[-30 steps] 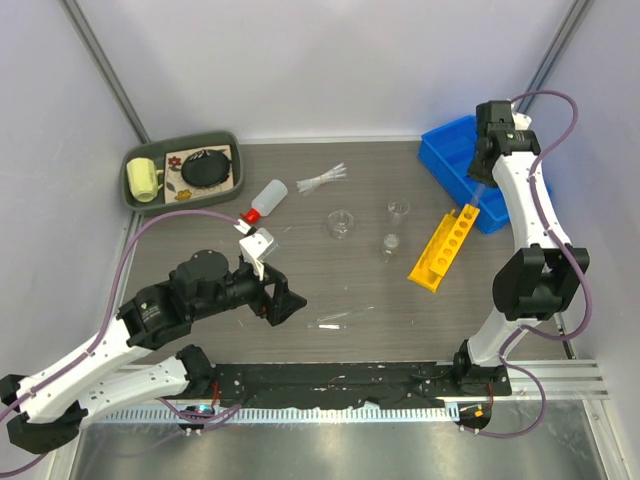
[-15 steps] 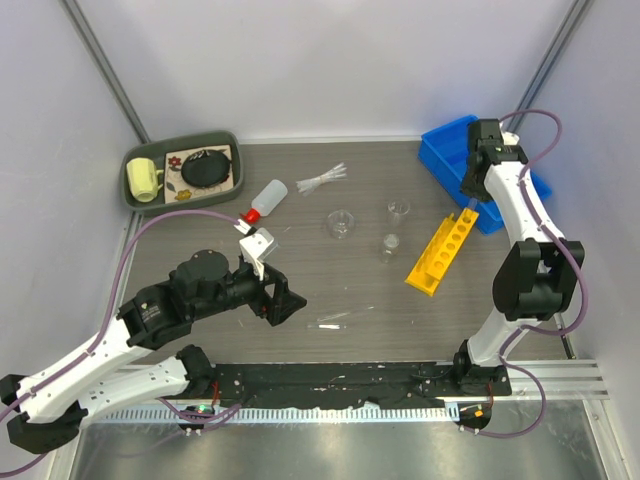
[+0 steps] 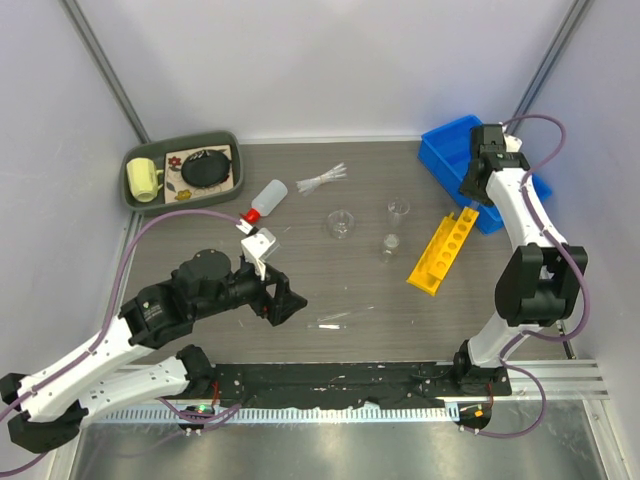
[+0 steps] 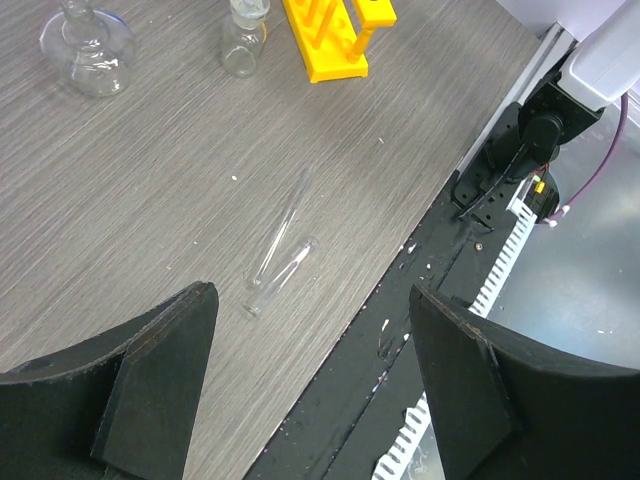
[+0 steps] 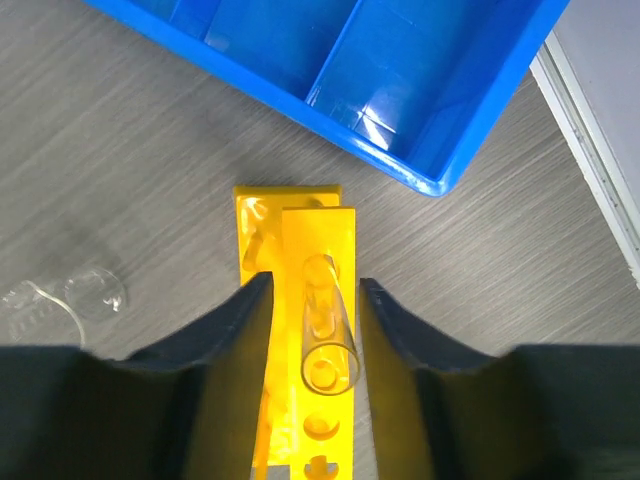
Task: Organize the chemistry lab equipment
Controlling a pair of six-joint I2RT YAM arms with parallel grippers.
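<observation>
The long yellow rack [image 3: 443,249] lies at the right, next to the blue bin. A clear tube [image 5: 330,330] stands tilted in one of the holes of the rack [image 5: 318,225]. My right gripper [image 5: 315,290] straddles it, open, with a narrow gap on each side of the tube. In the top view the right gripper [image 3: 470,195] hangs over the rack's far end. My left gripper [image 3: 283,300] is open and empty above the table's near edge. Two thin clear tubes [image 4: 283,250] lie just beyond the left gripper [image 4: 312,300].
Small glass beakers [image 3: 340,223] [image 3: 398,211] [image 3: 390,245] stand mid-table. The white squeeze bottle [image 3: 266,198] lies at the left and pipettes [image 3: 322,180] behind it. A blue bin [image 3: 455,155] sits at the back right. A green tray [image 3: 180,143] holds a yellow mug [image 3: 145,179] and a round black object [image 3: 208,167].
My right gripper's jaws have parted from the tube, which now stands in the rack on its own. The right wrist has shifted a little. The left arm has not moved.
</observation>
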